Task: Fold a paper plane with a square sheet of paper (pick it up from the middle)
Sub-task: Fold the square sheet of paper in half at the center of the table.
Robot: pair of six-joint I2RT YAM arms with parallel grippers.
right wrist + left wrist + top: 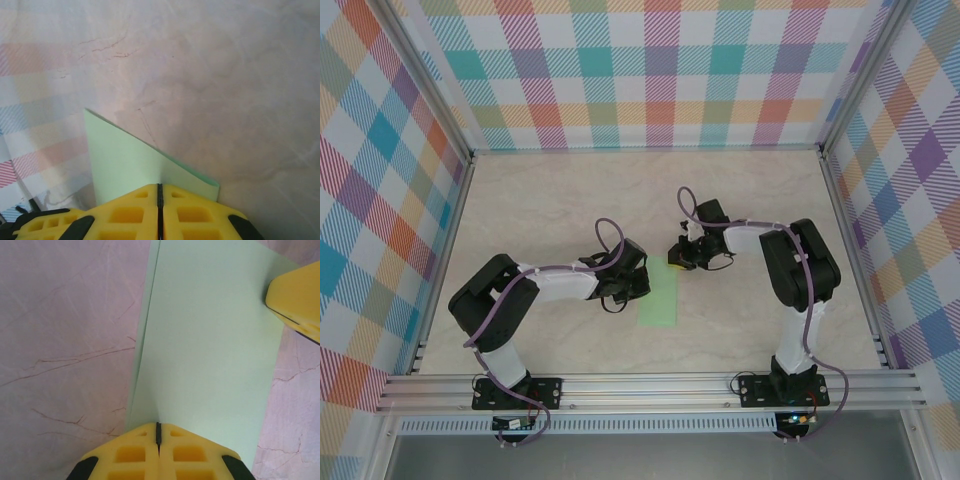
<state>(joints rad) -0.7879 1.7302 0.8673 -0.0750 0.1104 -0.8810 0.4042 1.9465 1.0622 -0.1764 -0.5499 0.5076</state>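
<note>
Sheet of thin pale mint-green paper [660, 300], folded to a narrow two-layer strip, lies midway on the marbled beige table [550, 200]. We see the left gripper [158, 426] fully closed, tips on its edge; the right gripper [160, 187] closed, pressing on its far corner.

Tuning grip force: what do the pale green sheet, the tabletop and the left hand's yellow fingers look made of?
Pale green folded sheet: thin matte paper, layered edge visible.
Beige veined tabletop: marble-look, probably laminate, slight sheen.
Yellow pocketed fingers of the left hand: moulded or printed plastic, possibly rubbery, matte.
</note>
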